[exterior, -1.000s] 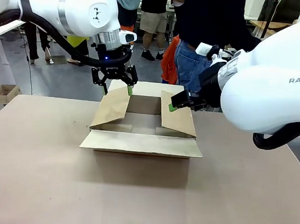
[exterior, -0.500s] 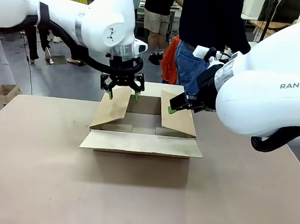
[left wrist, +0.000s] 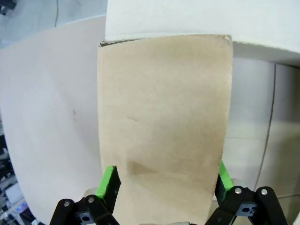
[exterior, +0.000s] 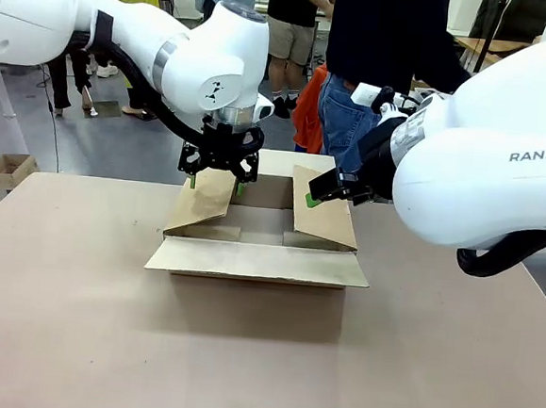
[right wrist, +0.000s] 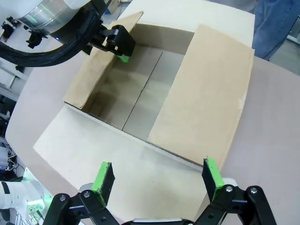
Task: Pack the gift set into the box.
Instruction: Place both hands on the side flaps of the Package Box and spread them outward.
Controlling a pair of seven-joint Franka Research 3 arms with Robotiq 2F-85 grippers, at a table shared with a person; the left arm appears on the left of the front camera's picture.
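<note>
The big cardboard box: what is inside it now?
The box shows a bare cardboard floor with a middle seam; nothing lies on that part. Its left flap and right flap lean inward and hide part of the floor beneath them.

The box (exterior: 258, 260), a shallow brown corrugated carton, is set upright mid-counter (exterior: 75, 321); its near flap is folded outward flat, and both side flaps are tilted inward.

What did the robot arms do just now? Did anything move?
The left gripper turned and came down over the top edge of the box's left flap, with one open finger on each side, not pinching it yet. The right gripper stayed open beside the right flap, and the box did not move.
</note>
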